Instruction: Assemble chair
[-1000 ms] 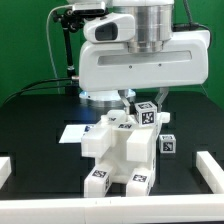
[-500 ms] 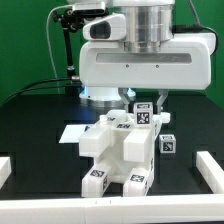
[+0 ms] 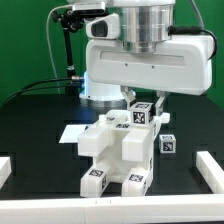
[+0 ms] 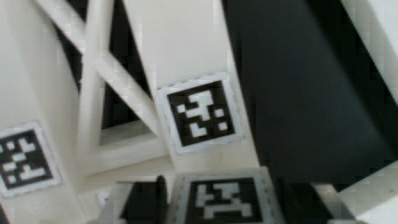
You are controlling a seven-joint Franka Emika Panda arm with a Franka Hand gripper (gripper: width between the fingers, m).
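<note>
Pincer (image 3: 144,99) directly above the white chair assembly (image 3: 118,150) on the black desk (image 3: 40,120); it is clamped on a small tagged part.

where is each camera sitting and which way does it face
Exterior view: in front of and above the black table, facing the half-built chair and the arm's base behind it; the white wrist housing and gripper show.
Wrist view: on the wrist, close against white chair parts bearing marker tags; the gripper's dark fingers show at the bottom.
Shared: the tagged white chair parts.
</note>
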